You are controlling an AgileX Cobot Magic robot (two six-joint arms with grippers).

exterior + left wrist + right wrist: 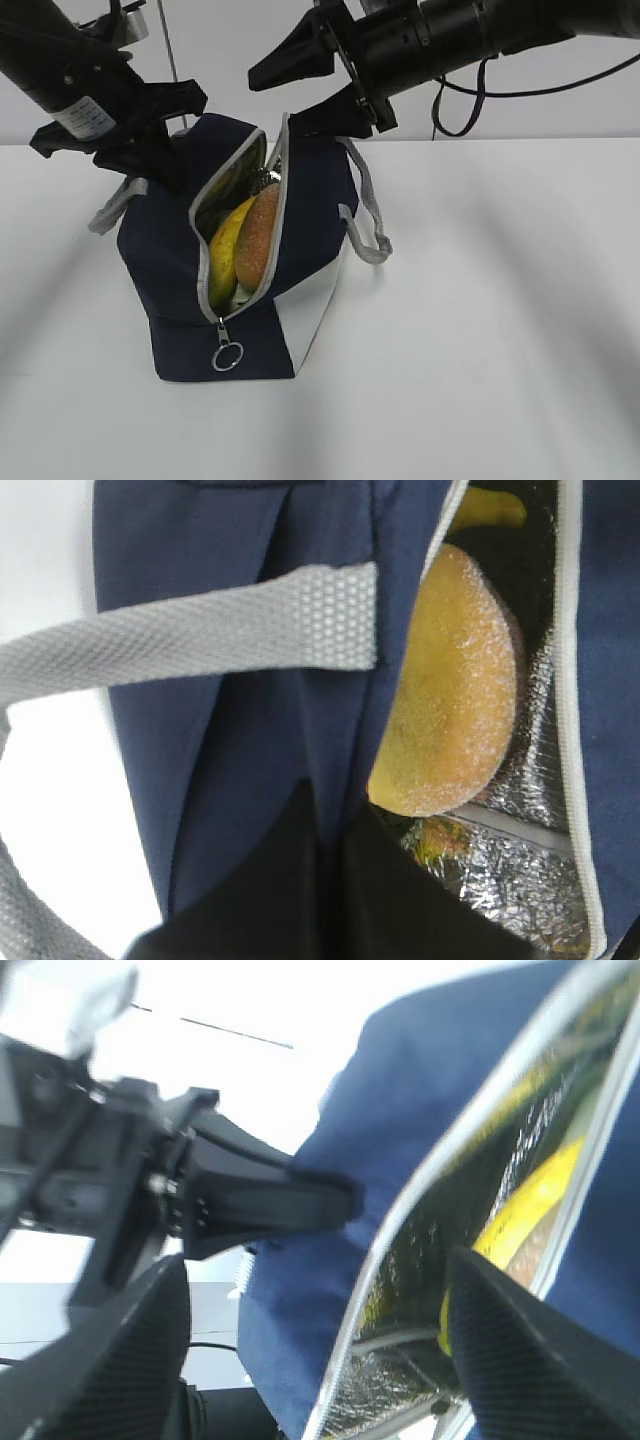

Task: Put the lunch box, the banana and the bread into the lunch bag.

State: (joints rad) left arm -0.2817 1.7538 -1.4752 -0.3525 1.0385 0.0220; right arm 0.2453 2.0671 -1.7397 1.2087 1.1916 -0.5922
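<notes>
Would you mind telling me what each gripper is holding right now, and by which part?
The left gripper pinches the lunch bag by its fabric wall beside the opening. The right gripper is open, holding nothing.

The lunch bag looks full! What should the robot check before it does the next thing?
1. Bread inside the lunch bag: ok, it sits in the opening.
2. Banana inside: ok, beside the bread.
3. Lunch box inside: cannot tell, hidden under the food.
4. Right gripper let go: ok, jaws open and empty above the bag.
5. Left gripper holding the bag's edge: ok, jaws shut on the blue fabric.
6. Zipper closed: not ok, the ring pull hangs at the open slit's low end.
</notes>
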